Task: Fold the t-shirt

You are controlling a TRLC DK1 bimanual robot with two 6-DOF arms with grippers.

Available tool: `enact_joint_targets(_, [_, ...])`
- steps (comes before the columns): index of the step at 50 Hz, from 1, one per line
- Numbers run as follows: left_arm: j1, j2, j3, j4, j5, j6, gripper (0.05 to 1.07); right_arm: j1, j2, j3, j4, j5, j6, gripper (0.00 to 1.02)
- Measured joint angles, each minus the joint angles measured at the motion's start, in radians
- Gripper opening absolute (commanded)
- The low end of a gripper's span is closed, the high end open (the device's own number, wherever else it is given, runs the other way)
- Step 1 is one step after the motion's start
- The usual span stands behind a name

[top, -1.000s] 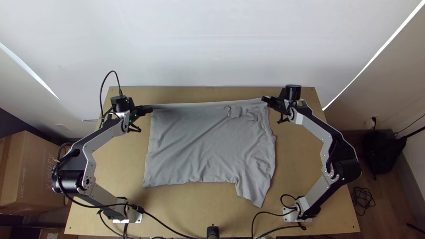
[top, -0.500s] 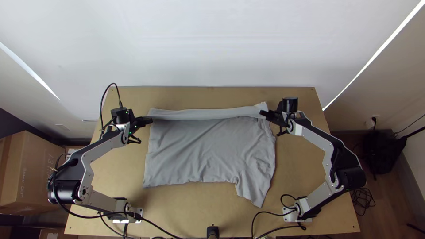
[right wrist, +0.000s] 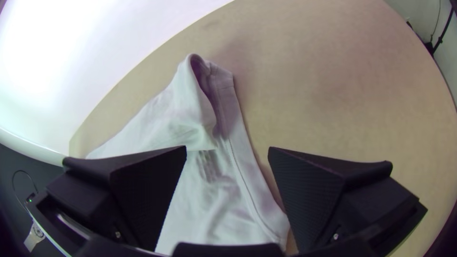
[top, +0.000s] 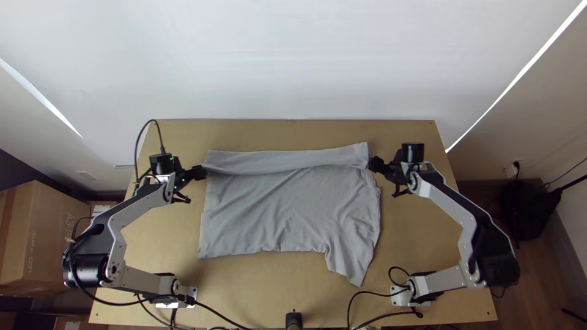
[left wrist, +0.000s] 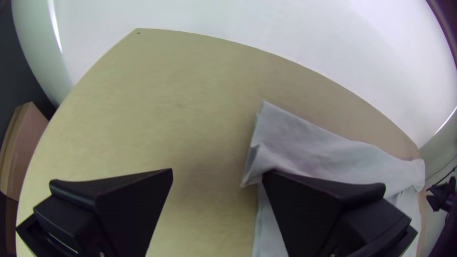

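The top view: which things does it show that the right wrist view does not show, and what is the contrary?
Top view: the sleeve spread toward the near side, the right arm's base and the cardboard box.
Right wrist view: the stitching along a cloth edge, the hollow loop of the fold, and the jaws of the right gripper standing apart.
Both: the grey t-shirt with its far part folded over, and the wooden table.

There's printing on the cardboard box (top: 47,235), but I can't make out any words.
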State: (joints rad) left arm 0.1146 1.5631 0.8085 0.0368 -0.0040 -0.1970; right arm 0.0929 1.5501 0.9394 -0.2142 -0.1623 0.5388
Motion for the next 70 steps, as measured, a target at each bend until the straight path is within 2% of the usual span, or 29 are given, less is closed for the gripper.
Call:
enact_joint_targets(5, [0.036, -0.041, 0.005, -0.068, 0.001, 0.014, 1.01, -0.039, -0.124, -0.004, -0.09, -0.039, 0.016, 0.89])
enact_joint_targets(10, [0.064, -0.073, 0.017, -0.148, 0.015, 0.035, 1.01, -0.084, -0.23, -0.004, -0.229, -0.049, 0.029, 0.98])
enact_joint_targets(15, [0.087, -0.123, 0.018, -0.201, 0.049, 0.053, 1.01, -0.108, -0.293, -0.004, -0.368, -0.074, 0.029, 0.98])
enact_joint_targets(20, [0.111, -0.191, 0.022, -0.256, 0.106, 0.061, 1.01, -0.121, -0.338, -0.011, -0.471, -0.148, 0.022, 0.98])
enact_joint_targets(25, [0.122, -0.261, 0.039, -0.333, 0.138, 0.067, 1.01, -0.145, -0.363, -0.032, -0.599, -0.249, 0.003, 0.97])
enact_joint_targets(33, [0.122, -0.357, 0.079, -0.43, 0.162, 0.067, 1.01, -0.154, -0.357, -0.107, -0.74, -0.291, -0.045, 0.92])
enact_joint_targets(38, [0.122, -0.4, 0.104, -0.476, 0.177, 0.066, 1.01, -0.154, -0.346, -0.148, -0.757, -0.295, -0.072, 0.91])
enact_joint_targets(42, [0.122, -0.425, 0.117, -0.507, 0.178, 0.067, 1.01, -0.154, -0.34, -0.171, -0.76, -0.295, -0.093, 0.83])
enact_joint_targets(50, [0.122, -0.46, 0.136, -0.552, 0.181, 0.067, 1.01, -0.154, -0.312, -0.208, -0.76, -0.296, -0.138, 0.81])
enact_joint_targets(55, [0.122, -0.484, 0.137, -0.567, 0.181, 0.066, 1.01, -0.152, -0.279, -0.228, -0.758, -0.296, -0.165, 0.68])
enact_joint_targets(66, [0.122, -0.503, 0.137, -0.597, 0.181, 0.066, 1.01, -0.146, -0.226, -0.27, -0.729, -0.295, -0.196, 0.68])
enact_joint_targets(70, [0.122, -0.506, 0.137, -0.597, 0.181, 0.066, 1.01, -0.132, -0.215, -0.273, -0.715, -0.295, -0.2, 0.51])
